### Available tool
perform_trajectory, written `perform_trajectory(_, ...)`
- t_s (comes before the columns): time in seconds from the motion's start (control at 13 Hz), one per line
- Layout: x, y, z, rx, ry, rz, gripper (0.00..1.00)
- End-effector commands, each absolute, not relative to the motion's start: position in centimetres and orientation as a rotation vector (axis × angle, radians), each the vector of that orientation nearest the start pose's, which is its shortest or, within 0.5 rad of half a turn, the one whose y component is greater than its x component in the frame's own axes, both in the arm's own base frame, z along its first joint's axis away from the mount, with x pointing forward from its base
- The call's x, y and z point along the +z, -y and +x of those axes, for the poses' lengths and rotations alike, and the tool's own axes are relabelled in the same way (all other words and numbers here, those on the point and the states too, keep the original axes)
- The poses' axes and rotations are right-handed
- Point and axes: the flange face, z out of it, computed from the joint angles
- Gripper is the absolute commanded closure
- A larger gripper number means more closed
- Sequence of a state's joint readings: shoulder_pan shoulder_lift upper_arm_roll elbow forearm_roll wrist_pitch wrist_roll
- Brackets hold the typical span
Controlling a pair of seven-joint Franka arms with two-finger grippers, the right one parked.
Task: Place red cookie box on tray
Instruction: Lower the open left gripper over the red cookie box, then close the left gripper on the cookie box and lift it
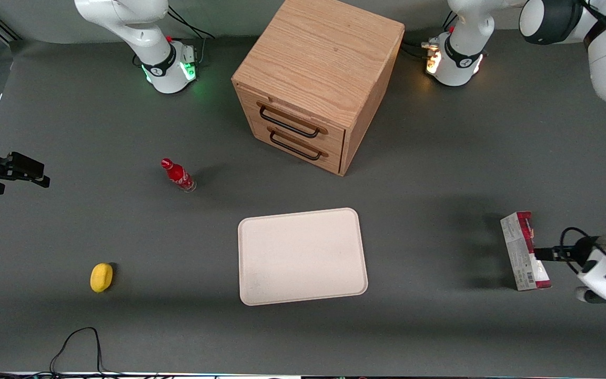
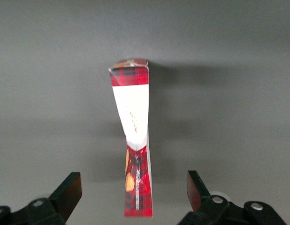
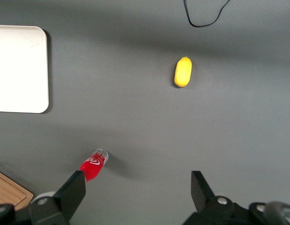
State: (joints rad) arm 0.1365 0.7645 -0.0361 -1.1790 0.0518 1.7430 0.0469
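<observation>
Box on counter toward working arm's end, well apart from tray; tool spread, fingers straddling box across narrow width, long axis running away from wrist camera; nothing pinched yet

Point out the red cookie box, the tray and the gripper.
red cookie box point(image 1: 524, 251): front view, grey barcode side.
tray point(image 1: 301, 256): front view, bare middle of its floor.
gripper point(image 2: 134, 193): left wrist view, open, midway between fingertips, straddling the box.
</observation>
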Motion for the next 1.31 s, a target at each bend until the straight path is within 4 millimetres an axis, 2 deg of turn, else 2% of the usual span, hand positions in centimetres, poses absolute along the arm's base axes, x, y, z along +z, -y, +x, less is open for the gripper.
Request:
perform_trajectory(0.0, 27.5, -8.1, 70.2, 0.343, 0.143, -3.092, 0.0)
perform_trajectory(0.15, 25.4, -8.1, 69.6, 0.333, 0.152, -3.09, 0.0)
perform_trajectory(0.38, 23.9, -8.8, 69.0, 0.331, 0.165, -3.09, 0.0)
perform_trajectory(0.62, 23.9, -8.8, 69.0, 0.329, 0.161, -3.089, 0.02)
perform_trajectory(0.69, 23.9, -8.8, 69.1, 0.322, 0.161, -3.09, 0.46)
perform_trajectory(0.77, 23.9, -8.6, 69.1, 0.321, 0.16, -3.088, 0.99)
perform_trajectory(0.85, 23.9, -8.1, 69.2, 0.32, 0.132, -3.071, 1.0)
perform_trajectory(1.23, 24.4, -8.6, 69.2, 0.309, 0.126, -3.063, 1.0)
